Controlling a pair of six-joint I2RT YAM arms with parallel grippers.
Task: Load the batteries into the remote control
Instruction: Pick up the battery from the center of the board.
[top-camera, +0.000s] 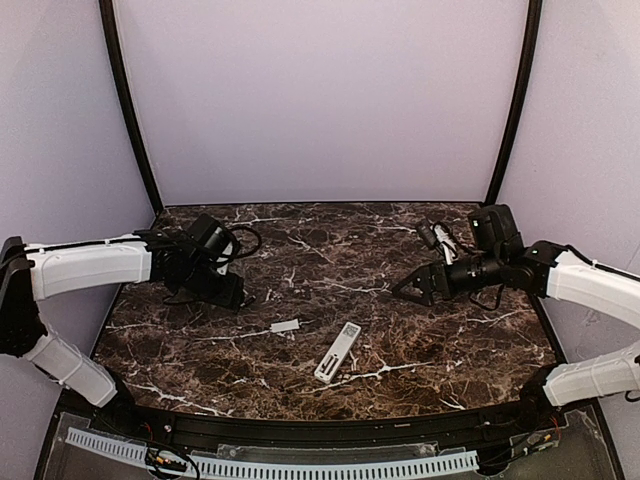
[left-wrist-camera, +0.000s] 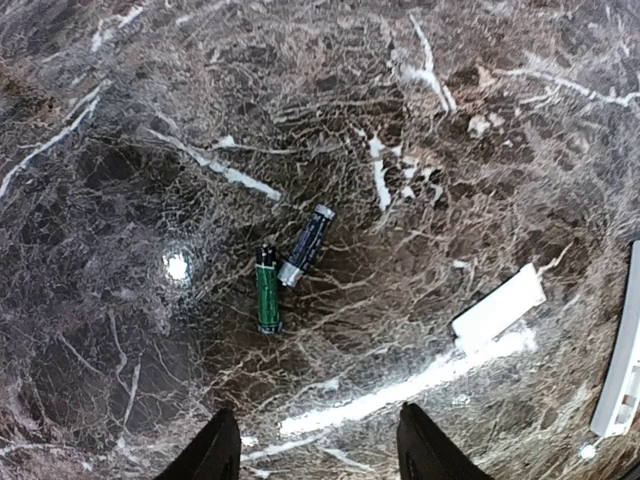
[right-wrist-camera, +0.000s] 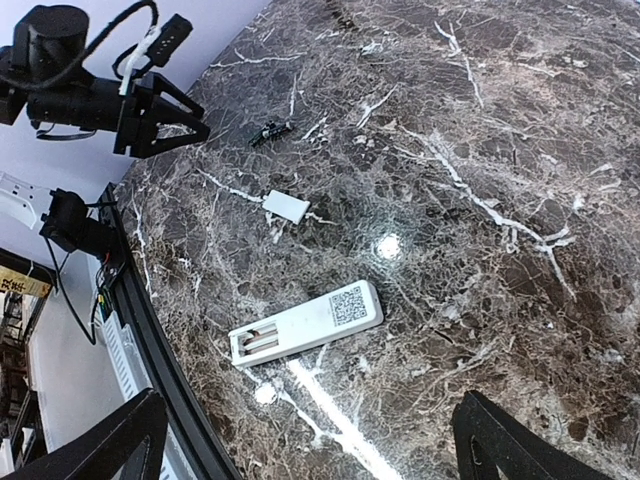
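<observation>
The remote control lies on the marble table with its back up. Its battery bay is open at the near end and a QR label sits at the other; it also shows as a white bar and a white strip at the frame's right edge. Two batteries, one green and one dark blue, lie side by side on the table, ahead of my left gripper. That gripper is open and holds nothing. My right gripper hovers open above and behind the remote, also holding nothing.
The small white battery cover lies loose on the table between the batteries and the remote. A black rail runs along the table's near edge. Purple walls close in the back and sides.
</observation>
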